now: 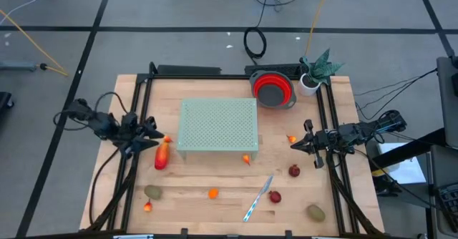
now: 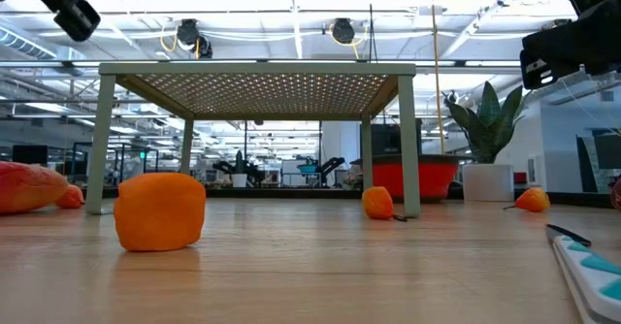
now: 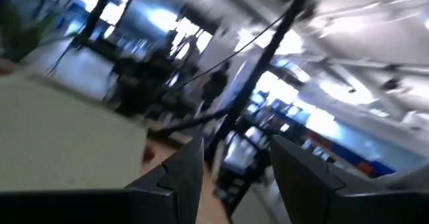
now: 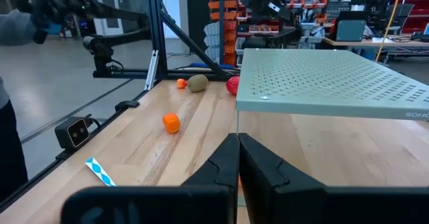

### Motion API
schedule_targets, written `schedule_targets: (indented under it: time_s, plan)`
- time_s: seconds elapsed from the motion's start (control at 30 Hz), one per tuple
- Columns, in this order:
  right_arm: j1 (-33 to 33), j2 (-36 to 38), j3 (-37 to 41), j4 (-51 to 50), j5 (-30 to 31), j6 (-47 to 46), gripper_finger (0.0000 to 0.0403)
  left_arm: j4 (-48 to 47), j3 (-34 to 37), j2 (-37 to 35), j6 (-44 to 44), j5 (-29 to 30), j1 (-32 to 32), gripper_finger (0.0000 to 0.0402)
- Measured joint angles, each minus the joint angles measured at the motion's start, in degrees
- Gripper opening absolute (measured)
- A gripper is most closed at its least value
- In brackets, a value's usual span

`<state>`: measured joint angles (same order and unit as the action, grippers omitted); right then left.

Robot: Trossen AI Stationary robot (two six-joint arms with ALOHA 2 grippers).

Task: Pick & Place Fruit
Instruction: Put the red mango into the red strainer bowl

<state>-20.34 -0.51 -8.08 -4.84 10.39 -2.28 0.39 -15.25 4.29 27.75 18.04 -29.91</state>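
Small toy fruits lie scattered on the wooden table: a long red one [image 1: 162, 155], orange ones [image 1: 213, 193] [image 1: 246, 159] [image 1: 291, 139], dark red ones [image 1: 294, 170] [image 1: 275, 196] and olive ones [image 1: 152, 192] [image 1: 315, 212]. My left gripper [image 1: 154, 136] hovers at the table's left side beside the green perforated stand [image 1: 218, 124]. It is open, with nothing between its fingers [image 3: 179, 177]. My right gripper [image 1: 295, 144] hangs at the table's right side, shut and empty [image 4: 238, 158], just beside an orange fruit.
A red collapsible bowl [image 1: 273, 89] and a potted plant [image 1: 315, 74] stand at the far right corner. A silver-and-blue knife [image 1: 257, 198] lies near the front edge. Black frame rails [image 1: 136, 96] run along the table's sides. An orange fruit lies on the wood in front of the stand.
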Motion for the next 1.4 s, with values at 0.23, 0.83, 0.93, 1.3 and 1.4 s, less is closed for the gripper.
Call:
schedule_targets:
  time_s: [0.23, 0.83, 0.93, 1.3, 1.4]
  plan:
    - [0.0, 0.0, -0.1, 0.1, 0.0, 0.0, 0.0004, -14.7, -12.0, 12.0, 9.4, 1.5, 0.0, 0.0173]
    - [0.0, 0.0, -0.1, 0.1, 0.0, 0.0, 0.0004, -54.7, -37.4, 36.1, 39.9, 1.1, -2.7, 0.0173]
    - [0.0, 0.0, -0.1, 0.1, 0.0, 0.0, 0.0004, -62.4, -38.3, 38.0, 47.1, -1.3, -3.3, 0.0173]
    - [0.0, 0.0, -0.2, 0.1, 0.0, 0.0, 0.0004, -79.4, -38.3, 40.4, 66.7, -11.4, -3.7, 0.0173]
    - [0.0, 0.0, -0.2, 0.1, 0.0, 0.0, 0.0004, -79.4, -38.3, 40.4, 65.7, -11.4, -3.7, 0.0173]
